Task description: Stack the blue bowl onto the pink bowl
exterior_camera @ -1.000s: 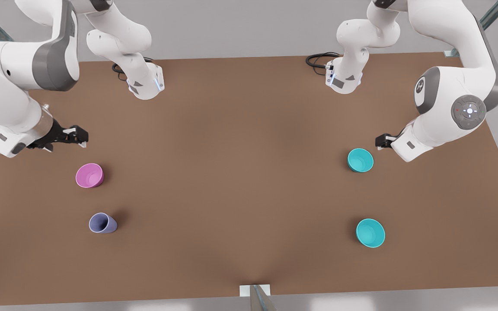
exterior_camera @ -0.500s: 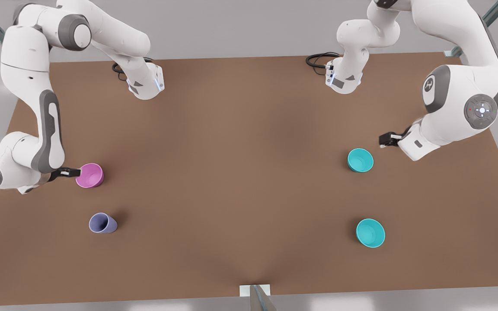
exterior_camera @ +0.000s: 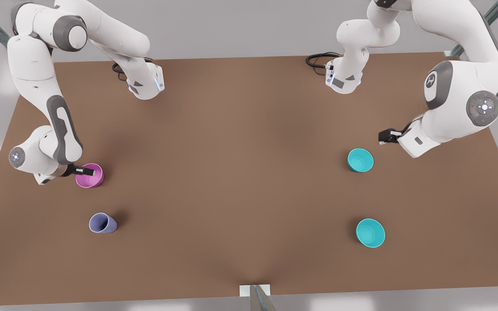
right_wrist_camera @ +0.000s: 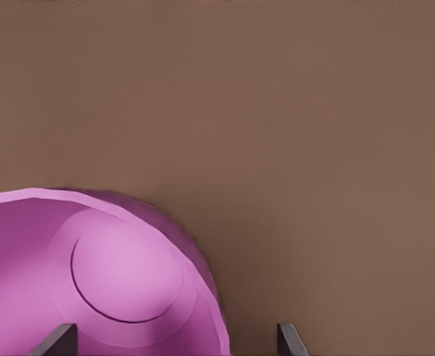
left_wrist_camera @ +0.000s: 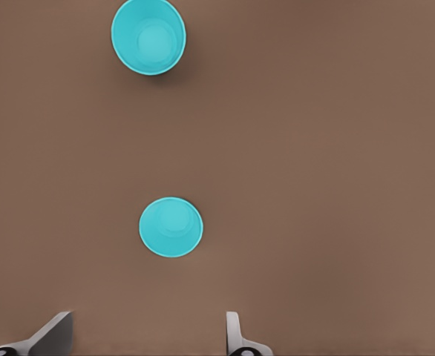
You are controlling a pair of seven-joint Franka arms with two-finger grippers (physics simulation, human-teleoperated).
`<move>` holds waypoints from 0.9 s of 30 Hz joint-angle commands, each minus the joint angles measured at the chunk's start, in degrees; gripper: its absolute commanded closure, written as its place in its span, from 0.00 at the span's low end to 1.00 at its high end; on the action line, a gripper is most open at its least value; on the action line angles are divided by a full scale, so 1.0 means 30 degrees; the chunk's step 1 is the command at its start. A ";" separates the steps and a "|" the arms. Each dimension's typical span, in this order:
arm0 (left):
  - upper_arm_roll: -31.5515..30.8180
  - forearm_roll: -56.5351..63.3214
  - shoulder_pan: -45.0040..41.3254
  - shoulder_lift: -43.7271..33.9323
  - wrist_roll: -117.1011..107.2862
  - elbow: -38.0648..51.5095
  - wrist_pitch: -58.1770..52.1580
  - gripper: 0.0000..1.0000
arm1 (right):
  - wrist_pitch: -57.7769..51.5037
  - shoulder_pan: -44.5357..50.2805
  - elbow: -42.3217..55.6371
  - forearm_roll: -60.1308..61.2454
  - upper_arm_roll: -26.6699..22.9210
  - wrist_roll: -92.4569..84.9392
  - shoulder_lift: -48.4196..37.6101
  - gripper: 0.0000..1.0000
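Soft even overhead light, faint diffuse shadows, no glare.

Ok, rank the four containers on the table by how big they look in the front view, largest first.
1. Wider teal bowl, nearest the camera, so its lead is unsure.
2-3. Pink bowl and blue bowl: too alike to rank; the right gripper partly covers the pink one.
4. Lavender cup.
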 commanded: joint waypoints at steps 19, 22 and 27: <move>0.0054 -0.0012 0.0209 0.1190 0.0069 0.0654 -0.0392 0.00 | -0.4728 0.9301 0.3736 0.5835 0.3691 0.9394 -0.1510 0.79; 0.0054 -0.0012 0.0209 0.1190 0.0068 0.0654 -0.0627 0.00 | -0.4523 1.4311 1.0148 0.7036 0.3691 2.0409 0.2443 0.79; 0.0054 -0.0012 0.0209 0.1190 0.0068 0.0625 -0.0656 0.00 | -0.4494 1.7214 1.6540 0.4927 0.3486 2.6803 0.8188 0.79</move>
